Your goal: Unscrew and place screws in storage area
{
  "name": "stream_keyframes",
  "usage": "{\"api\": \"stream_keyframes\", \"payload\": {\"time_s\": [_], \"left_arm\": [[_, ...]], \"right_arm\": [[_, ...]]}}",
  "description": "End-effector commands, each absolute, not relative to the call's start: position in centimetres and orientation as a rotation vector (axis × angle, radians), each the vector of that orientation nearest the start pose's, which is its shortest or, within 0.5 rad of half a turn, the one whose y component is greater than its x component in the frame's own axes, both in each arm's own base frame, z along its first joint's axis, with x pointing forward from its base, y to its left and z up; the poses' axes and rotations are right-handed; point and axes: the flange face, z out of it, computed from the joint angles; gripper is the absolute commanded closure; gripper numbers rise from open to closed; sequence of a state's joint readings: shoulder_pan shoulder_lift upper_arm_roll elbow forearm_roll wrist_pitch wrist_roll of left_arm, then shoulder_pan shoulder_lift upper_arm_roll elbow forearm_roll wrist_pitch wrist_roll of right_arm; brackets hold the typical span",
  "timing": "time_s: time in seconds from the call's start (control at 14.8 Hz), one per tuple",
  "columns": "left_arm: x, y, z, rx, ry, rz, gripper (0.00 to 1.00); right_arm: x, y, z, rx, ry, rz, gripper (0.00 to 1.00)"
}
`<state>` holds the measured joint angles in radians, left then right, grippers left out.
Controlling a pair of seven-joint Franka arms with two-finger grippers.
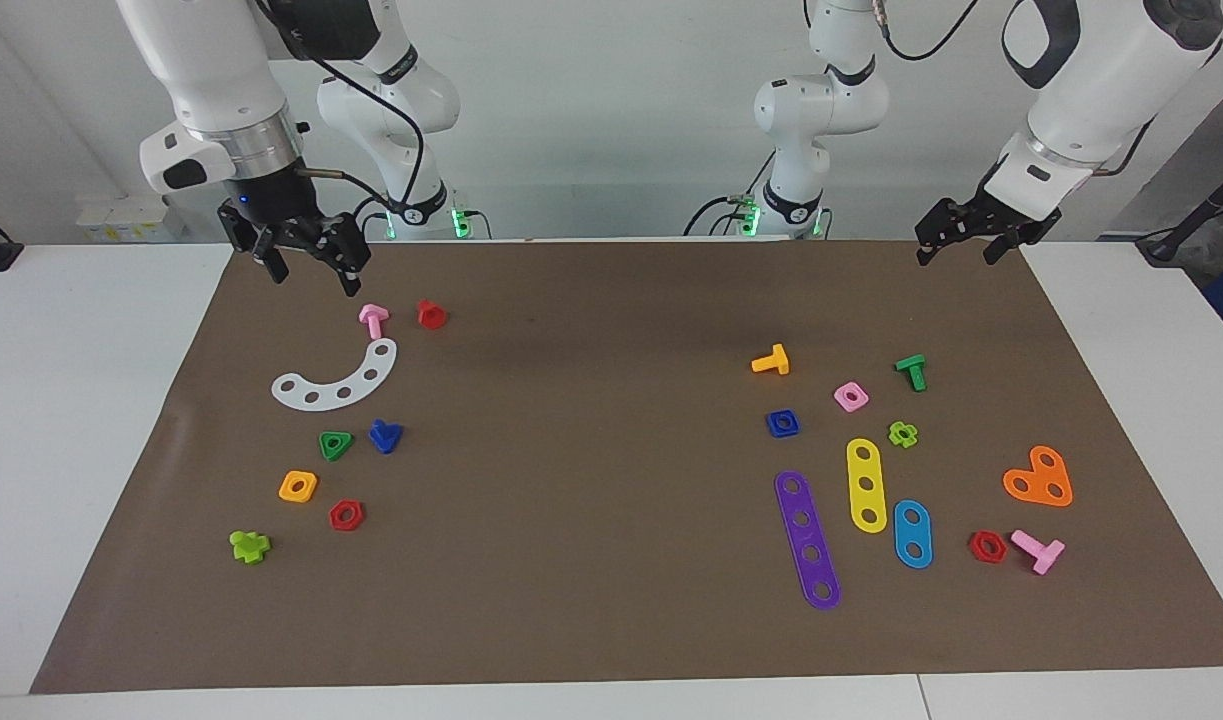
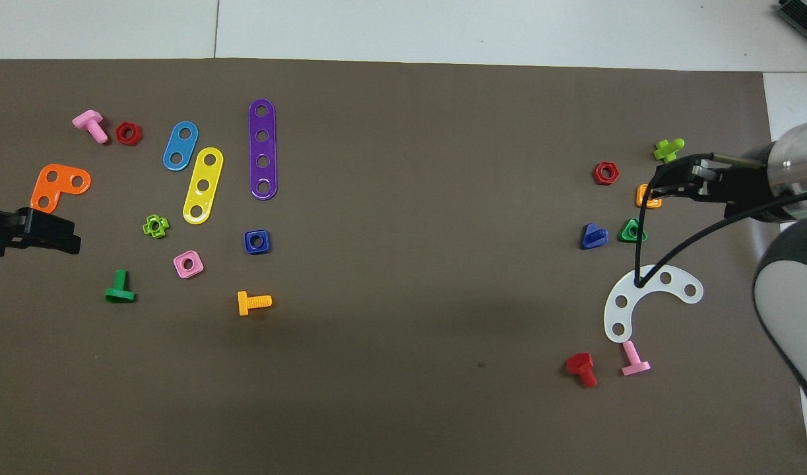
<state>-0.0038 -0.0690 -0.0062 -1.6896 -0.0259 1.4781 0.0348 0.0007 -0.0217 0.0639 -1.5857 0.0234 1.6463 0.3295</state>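
Right pincer (image 1: 311, 268) is up in the air over the brown mat (image 1: 611, 330) at the right arm's end of the counter (image 1: 91, 420), about midway between the mat's robot-side and far edges. Fingers spread wide, nothing between them. It hangs high above the nuts there, touching none.

Left pincer (image 1: 961, 245) waits raised over the mat at the left arm's end. Also spread open, empty.

Dark-blue screw (image 1: 385, 436): lying on the mat at the right arm's end, triangular head, tipped on its side. Just beside the green triangular nut (image 1: 335, 445), apart from it, both farther from the robots than the white strip. No pincer near it.

Same cluster: red bolt (image 1: 431, 314) beside the pink bolt; orange square nut (image 1: 298, 487), red hex nut (image 1: 346, 515) and lime bolt (image 1: 249, 546) toward the mat's edge farthest from the robots.

Left arm's end: dark-blue square nut (image 1: 783, 423), orange bolt (image 1: 772, 361), pink square nut (image 1: 851, 396), green bolt (image 1: 912, 371), lime nut (image 1: 903, 434), purple strip (image 1: 807, 540), yellow strip (image 1: 866, 485), blue strip (image 1: 912, 534), orange L-plate (image 1: 1039, 478), second red hex nut (image 1: 988, 546) touching or nearly touching a second pink bolt (image 1: 1038, 550).
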Motion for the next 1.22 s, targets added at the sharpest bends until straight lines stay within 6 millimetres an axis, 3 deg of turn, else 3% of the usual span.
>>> {"api": "stream_keyframes", "payload": {"time_s": [0.0,0.47,0.68,1.15], "left_arm": [[50.3,-1.0,59.6,-3.140,0.125,0.260,0.00],[50.8,-0.3,59.7,-3.142,0.135,0.200,0.00],[50.9,0.0,59.8,-3.042,0.177,0.190,0.00],[51.9,0.0,60.2,-3.129,0.128,0.090,0.00]], "right_arm": [[55.7,2.5,64.3,-3.045,0.369,-0.083,0.01],[54.0,3.1,64.0,-3.100,0.268,-0.022,0.01],[53.9,3.0,63.8,-3.120,0.254,-0.019,0.01],[53.5,2.4,63.3,-3.138,0.239,-0.018,0.01]]}}
